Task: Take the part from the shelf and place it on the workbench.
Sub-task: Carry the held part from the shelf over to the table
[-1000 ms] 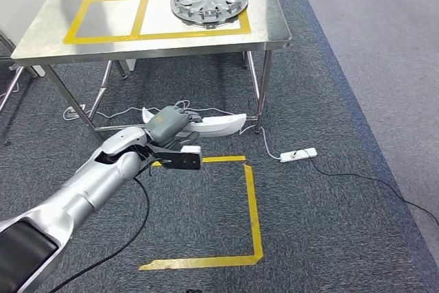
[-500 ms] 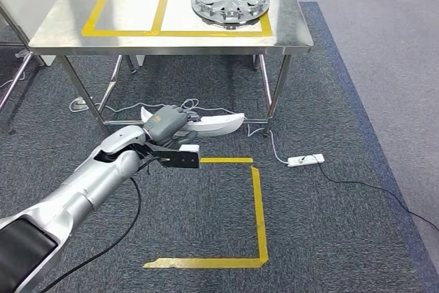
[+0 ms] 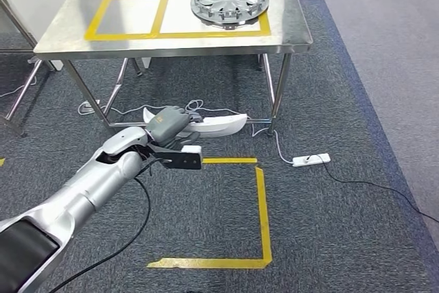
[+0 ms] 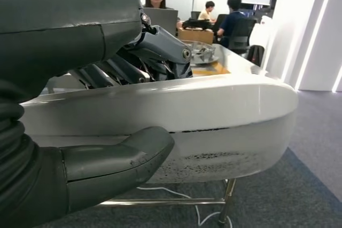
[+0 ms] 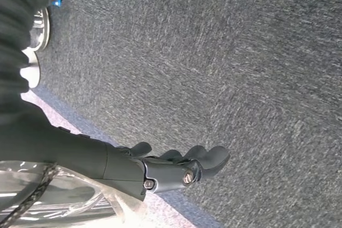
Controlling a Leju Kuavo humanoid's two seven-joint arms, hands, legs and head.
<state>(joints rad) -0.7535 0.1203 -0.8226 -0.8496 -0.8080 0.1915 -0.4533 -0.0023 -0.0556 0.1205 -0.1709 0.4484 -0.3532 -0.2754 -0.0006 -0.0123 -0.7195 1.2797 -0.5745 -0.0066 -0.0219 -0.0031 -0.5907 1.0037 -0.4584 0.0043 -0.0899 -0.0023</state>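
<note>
One white curved part (image 3: 217, 124) clamped level in left hand (image 3: 167, 125), right hand (image 5: 177, 168) hanging slack and unladen; carry to workbench (image 3: 67, 29) at 12 o'clock, set down inside empty taped square (image 3: 127, 16), clear of hubcap (image 3: 229, 2).

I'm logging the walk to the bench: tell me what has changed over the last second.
The whole head view has shifted, so the camera moved, not the things: the workbench, the hubcap on it and the floor tape sit differently in the picture. The left hand still holds the white part, in the same pose.
</note>
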